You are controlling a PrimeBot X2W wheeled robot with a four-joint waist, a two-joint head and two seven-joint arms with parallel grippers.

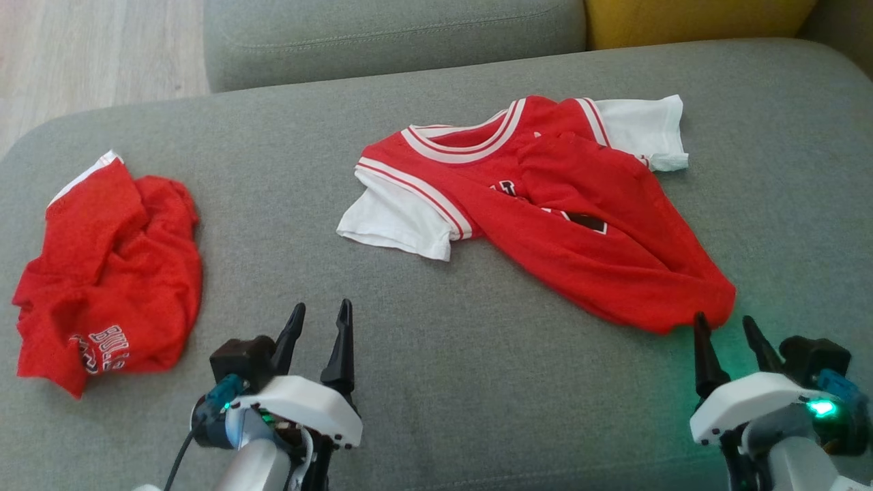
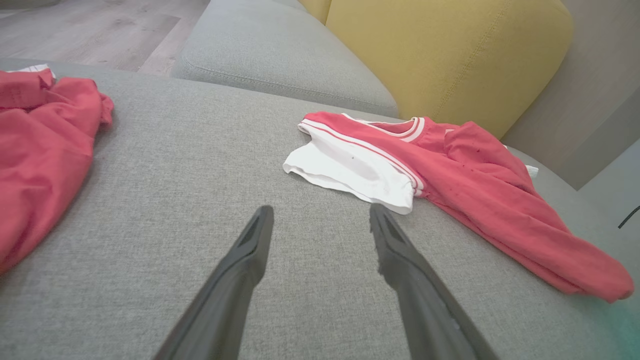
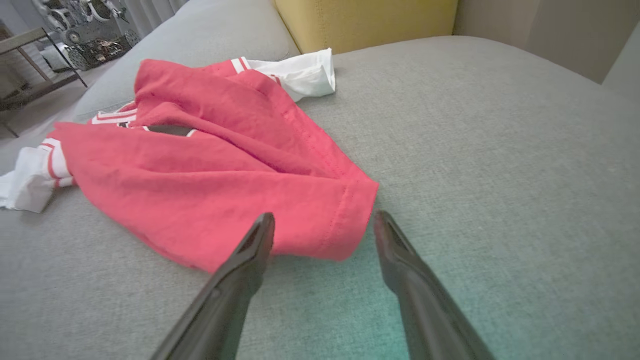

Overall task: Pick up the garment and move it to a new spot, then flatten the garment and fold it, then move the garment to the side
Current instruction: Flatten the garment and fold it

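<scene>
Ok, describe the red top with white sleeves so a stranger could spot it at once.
On the wide grey fabric sofa seat, look right of centre, toward the yellow cushion. There lies the red basketball jersey with white short sleeves, spread out with a striped red-and-white collar. The crumpled red garment at the far left has white lettering but no sleeves or collar.

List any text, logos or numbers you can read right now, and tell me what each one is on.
"BULL": white letters low on the crumpled red garment at the left of the sofa; the word's end is lost in a crease.
A further white mark beside those letters is too creased to read.
Black and white print on the chest of the red jersey is folded over and unreadable.
</scene>
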